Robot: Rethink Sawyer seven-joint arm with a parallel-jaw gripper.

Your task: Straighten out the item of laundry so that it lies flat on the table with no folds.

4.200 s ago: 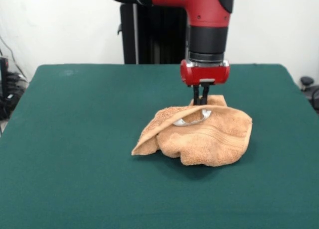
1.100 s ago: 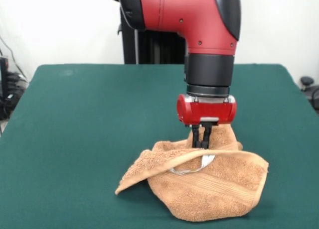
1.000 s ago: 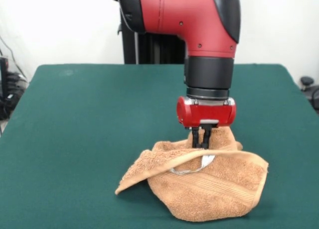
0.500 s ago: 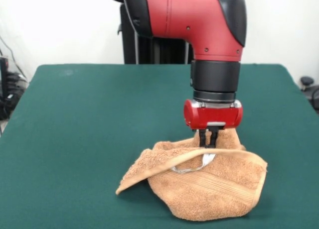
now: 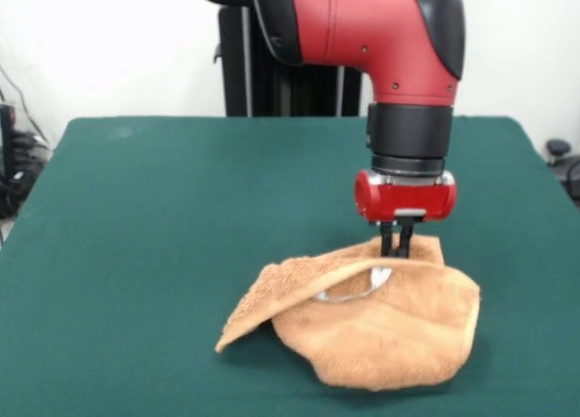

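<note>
One towel (image 5: 381, 331), orange-tan and folded over itself, lies crumpled on your green table (image 5: 154, 218) toward its near right part. Your gripper (image 5: 396, 250) stands tilted, clenched on the towel's raised rear edge.

From my station I see the towel (image 5: 372, 331) lying bunched on the tabletop (image 5: 145, 227), right of centre and toward the near edge in the front view. One flap reaches out to its left, its corner down on the tabletop. The hand (image 5: 396, 247) comes down at a slant from above onto the towel's far rim, fingers close together with cloth pinched between them. The label (image 5: 376, 277) sits just below the hand, inside the fold. Left of the towel lies open tabletop.
</note>
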